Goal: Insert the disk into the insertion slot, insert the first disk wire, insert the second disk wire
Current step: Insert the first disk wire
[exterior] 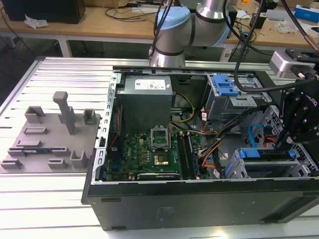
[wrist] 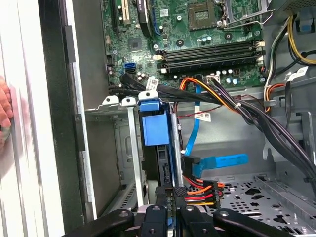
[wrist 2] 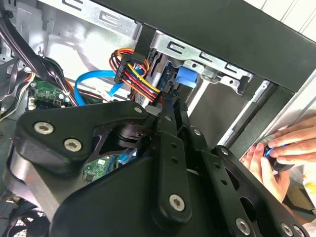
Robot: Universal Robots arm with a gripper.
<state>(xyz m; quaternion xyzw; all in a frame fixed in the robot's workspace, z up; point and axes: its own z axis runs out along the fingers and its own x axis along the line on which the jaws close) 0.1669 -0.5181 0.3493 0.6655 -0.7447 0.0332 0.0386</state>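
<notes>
Two slim black fingers of the gripper point(wrist: 170, 191) stand close together, with a narrow gap between them, at the rear edge of the disk point(wrist: 154, 129). The disk sits on edge in the insertion slot point(wrist: 123, 148), its bright blue caddy just inside the grey sheet-metal bay. A bundle of red, orange, yellow and black wires point(wrist: 205, 190) ends in a dark connector just beside the fingertips. It seems to touch the disk's edge, but I cannot tell whether the fingers pinch it or only rest against it. A flat blue cable point(wrist: 222, 161) lies just beyond that bundle, and its dark plug is near the disk's rear edge too. In the exterior view the open computer case point(exterior: 199, 201) lies on a ribbed metal table point(exterior: 50, 199), and the disk and its bay are at the case's near corner on the exterior view's right. The green motherboard point(exterior: 149, 152) is in the middle of the case. In the second wrist view a person's hand point(wrist 2: 284, 145) rests outside the case wall, holding a small dark object.
</notes>
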